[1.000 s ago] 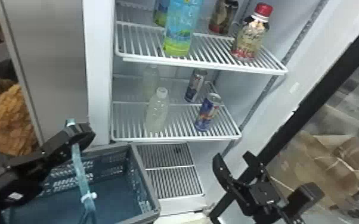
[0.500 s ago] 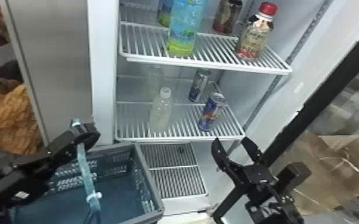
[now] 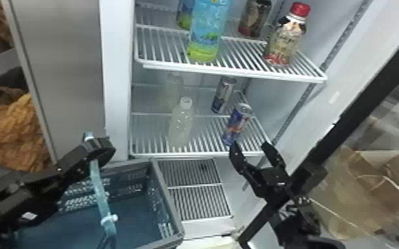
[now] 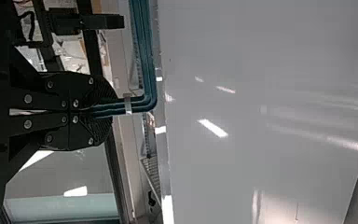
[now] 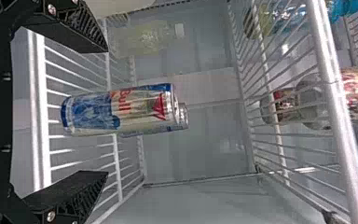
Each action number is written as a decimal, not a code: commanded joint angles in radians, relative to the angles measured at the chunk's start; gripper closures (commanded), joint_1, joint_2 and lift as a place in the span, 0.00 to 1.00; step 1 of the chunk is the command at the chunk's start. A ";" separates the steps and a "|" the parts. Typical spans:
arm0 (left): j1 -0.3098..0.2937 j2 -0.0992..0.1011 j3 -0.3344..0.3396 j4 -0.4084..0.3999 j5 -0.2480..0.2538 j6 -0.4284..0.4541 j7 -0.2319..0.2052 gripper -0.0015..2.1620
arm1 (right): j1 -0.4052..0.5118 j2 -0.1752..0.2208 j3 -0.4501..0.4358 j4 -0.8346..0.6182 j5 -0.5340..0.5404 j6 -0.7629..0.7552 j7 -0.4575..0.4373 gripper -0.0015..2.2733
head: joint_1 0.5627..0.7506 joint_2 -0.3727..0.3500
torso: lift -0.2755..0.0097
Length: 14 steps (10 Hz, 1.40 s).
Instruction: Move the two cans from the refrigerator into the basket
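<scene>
In the head view, the right gripper (image 3: 249,143) is now farther toward 11 o'clock than a second ago, much nearer the front can (image 3: 238,124). Its fingertips, at first below the lower shelf's front edge (image 3: 205,154), now show past that edge on its 12 o'clock side, and the 9 o'clock one appears right by the can's base; whether they touch cannot be told. Refrigerator shelves, basket (image 3: 169,195) and left gripper (image 3: 104,149) all sit slightly farther toward 3 o'clock in that view.
</scene>
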State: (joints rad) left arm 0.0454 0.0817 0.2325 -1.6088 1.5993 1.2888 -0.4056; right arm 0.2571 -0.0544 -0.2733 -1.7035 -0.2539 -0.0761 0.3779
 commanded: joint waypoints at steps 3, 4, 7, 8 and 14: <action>-0.001 0.001 -0.003 0.000 0.000 0.005 0.002 0.55 | -0.110 -0.016 0.022 0.107 0.031 0.000 -0.016 0.05 | 0.70 0.09 | 0.20; -0.001 0.001 -0.003 0.000 0.000 0.005 0.002 0.55 | -0.144 -0.024 0.038 0.144 0.033 0.000 -0.016 0.05 | 0.70 0.10 | 0.20; -0.001 0.001 -0.003 0.000 0.000 0.007 0.004 0.55 | -0.223 -0.027 0.050 0.225 0.051 0.000 -0.022 0.05 | 0.70 0.13 | 0.20; -0.001 0.001 -0.003 0.000 0.000 0.007 0.005 0.55 | -0.240 -0.028 0.052 0.247 0.055 0.000 -0.030 0.05 | 0.70 0.13 | 0.20; 0.001 0.000 -0.001 0.000 0.000 0.007 0.005 0.55 | -0.341 -0.050 0.090 0.352 0.025 0.069 -0.031 0.22 | 0.70 0.16 | 0.20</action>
State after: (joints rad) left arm 0.0445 0.0818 0.2309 -1.6088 1.5993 1.2958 -0.4003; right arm -0.0814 -0.1037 -0.1827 -1.3498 -0.2184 -0.0360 0.3461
